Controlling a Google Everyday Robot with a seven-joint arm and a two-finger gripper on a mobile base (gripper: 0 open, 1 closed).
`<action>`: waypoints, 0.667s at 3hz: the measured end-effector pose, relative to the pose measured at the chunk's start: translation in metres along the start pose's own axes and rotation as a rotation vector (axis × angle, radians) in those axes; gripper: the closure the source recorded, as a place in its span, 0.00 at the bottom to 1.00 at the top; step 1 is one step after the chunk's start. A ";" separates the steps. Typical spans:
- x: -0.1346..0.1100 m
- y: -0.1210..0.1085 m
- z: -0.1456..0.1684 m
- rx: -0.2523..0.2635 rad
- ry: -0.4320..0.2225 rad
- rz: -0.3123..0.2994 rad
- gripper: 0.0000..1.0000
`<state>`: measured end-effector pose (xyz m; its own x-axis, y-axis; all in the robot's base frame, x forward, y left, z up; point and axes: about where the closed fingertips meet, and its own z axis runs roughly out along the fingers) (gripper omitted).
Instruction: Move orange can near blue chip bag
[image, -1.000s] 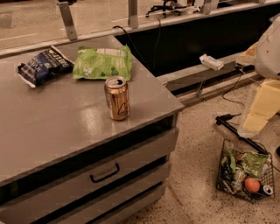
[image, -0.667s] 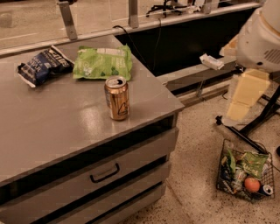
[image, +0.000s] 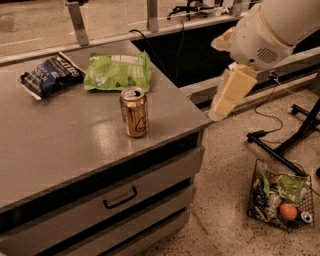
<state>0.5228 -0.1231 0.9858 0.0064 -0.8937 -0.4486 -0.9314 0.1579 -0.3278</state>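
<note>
Gripper moved leftward, open-or-closed unclear, now right of upright orange can; blue chip bag upper left.

Orange-gold can, dark triangle logo, navy bag lettered white, cream claw beside grey counter

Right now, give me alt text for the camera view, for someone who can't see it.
An orange can stands upright on a grey counter, apart from the blue chip bag and green chip bag lying at the back. The robot's gripper hangs beside the counter's right corner, well away from the can.
</note>
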 end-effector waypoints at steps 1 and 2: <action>-0.031 -0.009 0.031 -0.006 -0.222 0.027 0.00; -0.056 -0.007 0.062 -0.051 -0.387 0.065 0.00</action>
<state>0.5516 -0.0484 0.9612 0.0746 -0.6567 -0.7504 -0.9512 0.1792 -0.2514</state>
